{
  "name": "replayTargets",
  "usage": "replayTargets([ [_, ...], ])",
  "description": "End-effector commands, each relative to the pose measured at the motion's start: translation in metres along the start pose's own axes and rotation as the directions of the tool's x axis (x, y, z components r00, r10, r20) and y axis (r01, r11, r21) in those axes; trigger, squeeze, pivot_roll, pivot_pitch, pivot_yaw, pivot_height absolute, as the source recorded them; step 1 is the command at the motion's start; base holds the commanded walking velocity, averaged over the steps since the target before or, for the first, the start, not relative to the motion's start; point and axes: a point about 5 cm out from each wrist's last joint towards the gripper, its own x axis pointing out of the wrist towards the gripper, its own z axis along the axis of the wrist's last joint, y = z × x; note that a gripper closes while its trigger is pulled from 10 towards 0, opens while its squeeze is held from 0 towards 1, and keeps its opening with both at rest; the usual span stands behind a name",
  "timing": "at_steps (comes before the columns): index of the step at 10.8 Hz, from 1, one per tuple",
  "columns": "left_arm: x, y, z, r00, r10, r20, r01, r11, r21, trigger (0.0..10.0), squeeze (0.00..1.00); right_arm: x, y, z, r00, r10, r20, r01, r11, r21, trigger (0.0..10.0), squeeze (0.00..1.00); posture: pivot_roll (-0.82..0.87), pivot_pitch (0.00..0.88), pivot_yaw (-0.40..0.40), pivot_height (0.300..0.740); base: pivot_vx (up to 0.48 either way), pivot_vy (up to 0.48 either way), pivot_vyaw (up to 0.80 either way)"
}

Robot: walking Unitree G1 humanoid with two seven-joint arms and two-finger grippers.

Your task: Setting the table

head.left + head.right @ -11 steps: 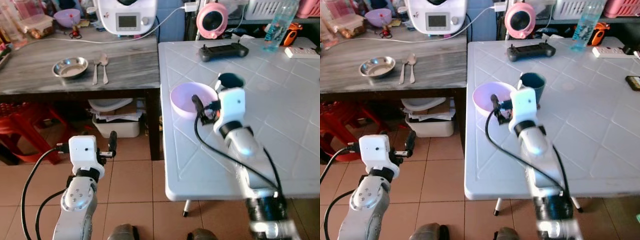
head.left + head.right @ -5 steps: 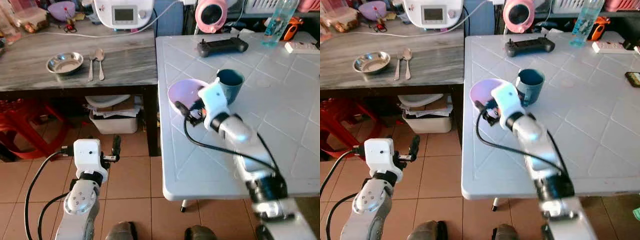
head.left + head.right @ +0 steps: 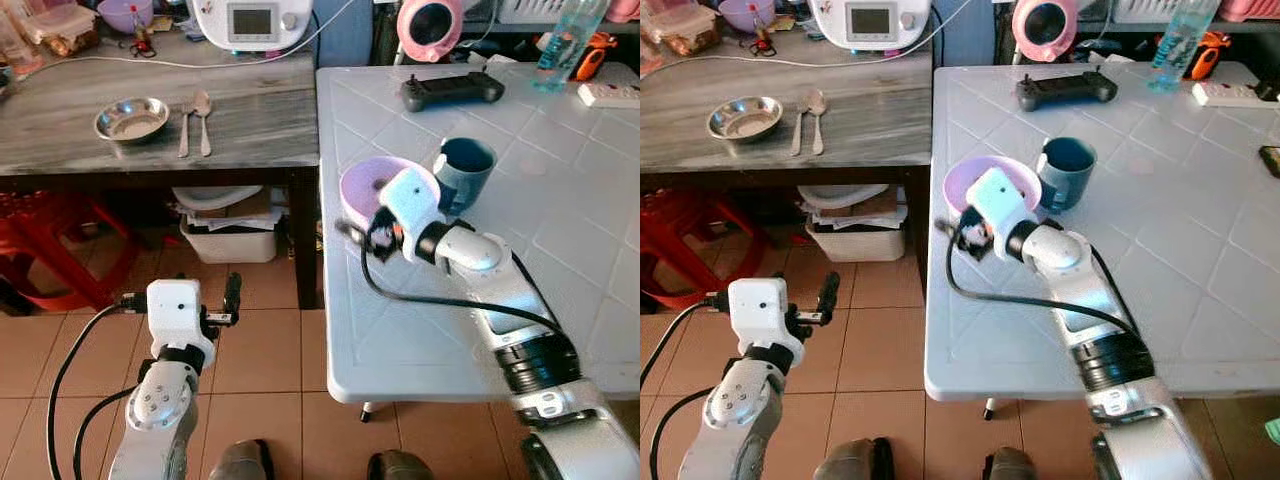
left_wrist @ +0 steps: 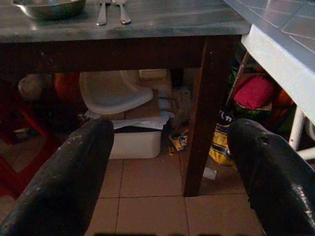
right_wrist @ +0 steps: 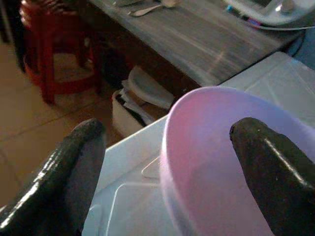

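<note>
On the white counter [image 3: 560,230]: lilac bowl [image 3: 368,185], teal cup [image 3: 464,172]. Right end effector [image 5: 170,162] wide, straddling the bowl rim; left end effector [image 4: 167,162] wide, idle. Steel dish [image 3: 131,118], fork [image 3: 187,125] and spoon [image 3: 204,112] not yet fetched.

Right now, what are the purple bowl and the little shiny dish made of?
The purple bowl looks like plastic: smooth, matte, evenly lilac, with a thin rim. The little dish looks like stainless steel: silvery and mirror-bright. The right hand sits open around the bowl's rim.

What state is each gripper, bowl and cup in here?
Right gripper: open, fingers straddling the pink bowl's rim.
Left gripper: open, idle above the floor.
Pink bowl: upright, on white table.
Blue cup: upright, beside the bowl.
Steel bowl: upright, on grey table.
</note>
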Motion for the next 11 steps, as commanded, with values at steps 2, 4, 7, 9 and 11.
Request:
replayTargets([
  [2, -0.001, -0.001, 0.003, 1.000, -0.018, 0.002, 0.018, 1.000, 0.016, 10.0, 0.00, -0.003, 0.001, -0.012, 0.996, 0.051, -0.078, -0.051, 0.999, 0.001, 3.5, 0.00, 0.01, 0.130, 0.046, 0.740, 0.000, 0.000, 0.00],
  [4, -0.002, -0.003, 0.001, 0.999, -0.035, -0.013, 0.035, 0.999, 0.013, 10.0, 0.00, -0.005, 0.000, -0.019, 0.990, 0.070, -0.124, -0.074, 0.997, -0.029, 0.0, 0.00, 0.01, 0.132, 0.047, 0.740, 0.000, 0.000, 0.00],
  [7, -0.003, -0.004, 0.000, 0.999, -0.047, -0.027, 0.047, 0.999, 0.007, 10.0, 0.00, -0.008, 0.001, -0.027, 0.980, 0.081, -0.181, -0.101, 0.990, -0.102, 0.0, 0.00, 0.01, 0.132, 0.045, 0.740, 0.000, 0.000, 0.00],
  [9, -0.003, -0.004, -0.001, 0.998, -0.050, -0.033, 0.050, 0.999, 0.007, 10.0, 0.00, -0.010, 0.004, -0.033, 0.975, 0.089, -0.202, -0.116, 0.986, -0.124, 0.0, 0.00, 0.02, 0.134, 0.046, 0.740, 0.000, 0.000, 0.00],
  [11, -0.003, -0.005, -0.001, 0.998, -0.052, -0.037, 0.052, 0.999, 0.006, 10.0, 0.00, -0.012, 0.005, -0.036, 0.973, 0.092, -0.213, -0.124, 0.982, -0.141, 0.0, 0.00, 0.01, 0.132, 0.046, 0.740, 0.000, 0.000, 0.00],
])
